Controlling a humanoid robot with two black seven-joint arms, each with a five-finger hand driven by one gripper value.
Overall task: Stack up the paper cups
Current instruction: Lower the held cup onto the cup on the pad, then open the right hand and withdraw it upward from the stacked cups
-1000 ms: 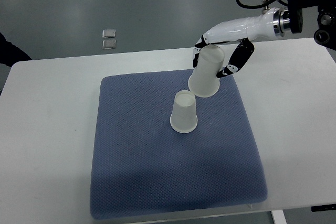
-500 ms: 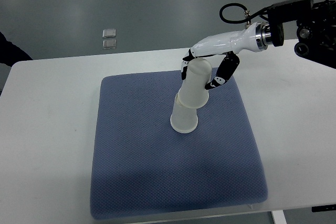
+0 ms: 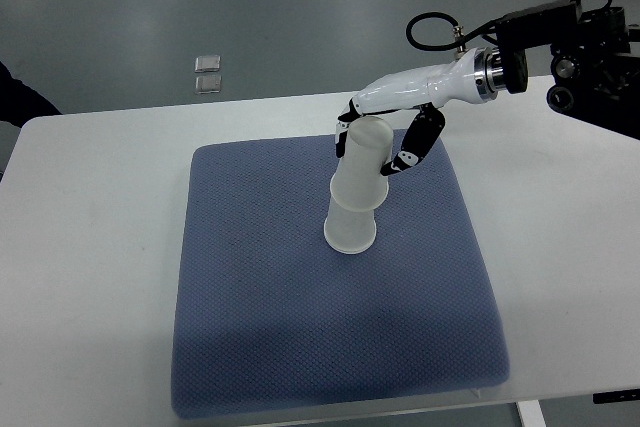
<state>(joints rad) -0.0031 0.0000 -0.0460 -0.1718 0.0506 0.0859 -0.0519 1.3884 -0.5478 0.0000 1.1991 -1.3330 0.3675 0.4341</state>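
Paper cups sit mid-stack on the blue mat [image 3: 300,347]: the upper cup [image 3: 362,162], upside down like its partner, now covers the top of the lower cup [image 3: 350,230], which stands near the mat's centre. A second ago the carried cup hung off to the right, its rim only touching the lower cup's top; half a second ago it had just begun to slip over. Now it has slid further on and leans less, though it still tilts a little to the right (not yet seated square). The right hand [image 3: 380,142] has followed it leftward, and its fingers [image 3: 412,147] stay curled around the upper cup's top part, thumb on one side and the others opposite. The left hand is not visible. My reading is that the stacking is nearly done: what remains is pressing the upper cup down straight and letting go. The white table [image 3: 90,247] beneath the mat bears nothing else.
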